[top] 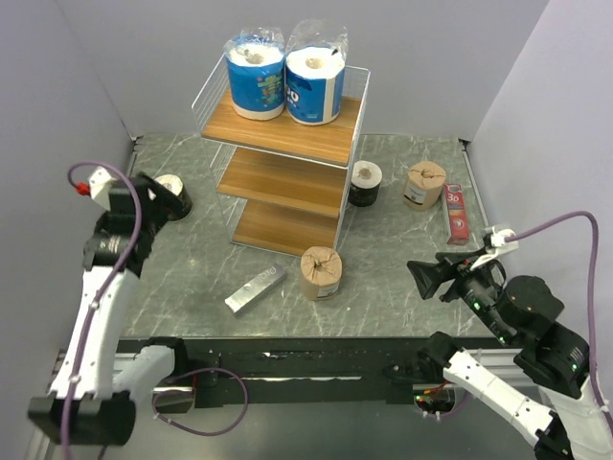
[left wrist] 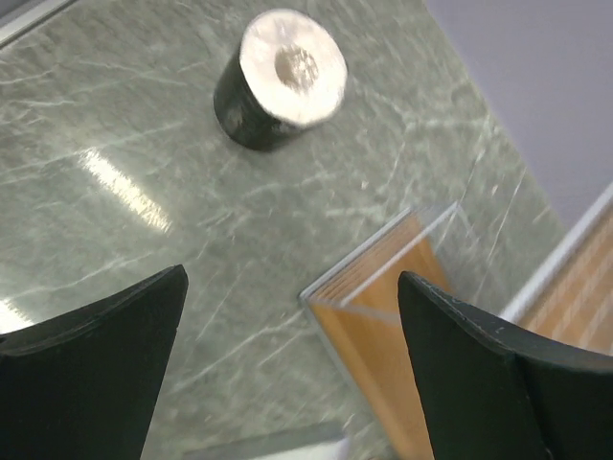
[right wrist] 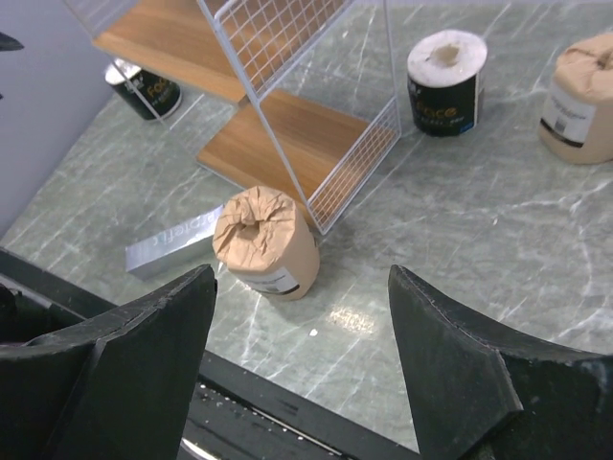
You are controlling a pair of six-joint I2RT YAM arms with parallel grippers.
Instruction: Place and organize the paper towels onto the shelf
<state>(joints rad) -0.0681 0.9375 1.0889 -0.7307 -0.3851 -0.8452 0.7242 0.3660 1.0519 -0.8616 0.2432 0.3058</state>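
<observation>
Grey-green marble bench [top: 192,268] | two blue rolls [top: 256,77] up on shelf [top: 278,182] top tier | two black rolls [top: 365,183], two brown rolls [top: 321,272] remaining on bench beside shelf | left pincer [left wrist: 292,287], right pincer [right wrist: 302,278] spread, empty

Glossy, crinkled clear plastic wraps the blue printed paper-towel roll [top: 257,79] and its blue twin [top: 314,86]. The three-tier shelf [top: 297,139] has smooth light-wood boards in white-coated wire mesh. The grey-green marbled tabletop [top: 383,278] gleams. The crumpled brown-paper roll [top: 321,273] looks matt, and the flat silver bar [top: 256,288] looks like brushed metal.
</observation>
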